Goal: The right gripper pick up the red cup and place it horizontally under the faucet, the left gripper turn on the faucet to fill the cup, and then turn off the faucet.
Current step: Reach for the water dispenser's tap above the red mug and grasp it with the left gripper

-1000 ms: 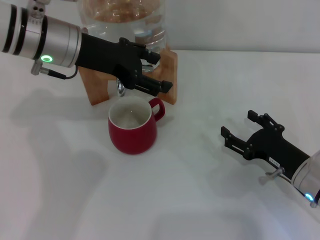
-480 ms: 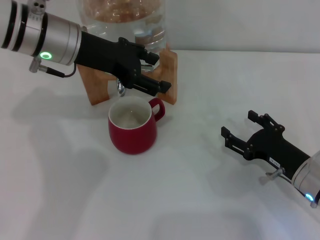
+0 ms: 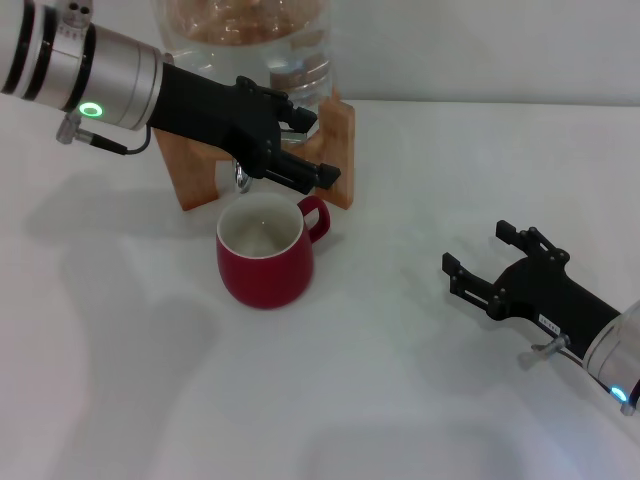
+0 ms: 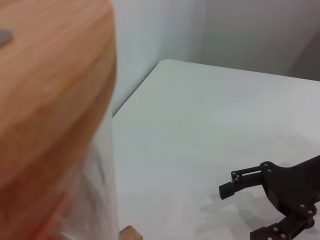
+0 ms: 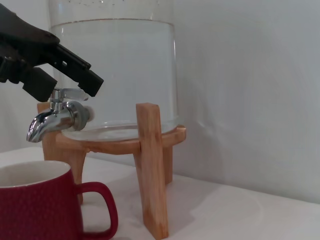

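Note:
The red cup [image 3: 265, 250] stands upright on the white table, its white inside showing, right under the chrome faucet [image 3: 241, 178]. My left gripper [image 3: 320, 146] is at the faucet, fingers spread on either side of its lever. In the right wrist view, the faucet [image 5: 55, 117] hangs over the cup [image 5: 40, 200], the left gripper [image 5: 70, 82] sits just above the lever, and no water stream shows. My right gripper [image 3: 476, 249] rests open and empty on the table, well to the right of the cup. It also shows in the left wrist view [image 4: 240, 212].
The faucet belongs to a clear glass water jar [image 5: 115, 70] on a wooden stand [image 3: 335, 150] at the back of the table. The jar's wooden lid [image 4: 45, 90] fills much of the left wrist view. White table [image 3: 400, 400] stretches in front and to the right.
My left arm has shifted very slightly at the faucet. The cup and my right gripper have not moved.

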You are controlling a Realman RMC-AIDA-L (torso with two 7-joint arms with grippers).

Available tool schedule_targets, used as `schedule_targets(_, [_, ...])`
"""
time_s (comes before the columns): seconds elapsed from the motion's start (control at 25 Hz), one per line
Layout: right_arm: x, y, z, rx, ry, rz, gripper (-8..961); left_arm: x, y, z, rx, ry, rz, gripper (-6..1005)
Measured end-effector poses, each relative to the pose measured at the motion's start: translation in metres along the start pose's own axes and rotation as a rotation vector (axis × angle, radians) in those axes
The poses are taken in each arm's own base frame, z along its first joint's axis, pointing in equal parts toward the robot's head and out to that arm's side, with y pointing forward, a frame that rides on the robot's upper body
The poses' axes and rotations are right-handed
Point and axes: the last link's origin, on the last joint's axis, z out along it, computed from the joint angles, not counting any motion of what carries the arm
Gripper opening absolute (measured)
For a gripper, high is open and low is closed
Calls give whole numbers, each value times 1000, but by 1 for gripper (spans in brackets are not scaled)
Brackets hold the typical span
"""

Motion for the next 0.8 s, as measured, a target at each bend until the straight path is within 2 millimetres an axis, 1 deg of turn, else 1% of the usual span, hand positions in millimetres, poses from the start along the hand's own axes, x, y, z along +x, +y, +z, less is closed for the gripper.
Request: schedule_targets(0.8, [-1,0,1,-2,-3,-2,875,3,0,0,-9,-22,2,875])
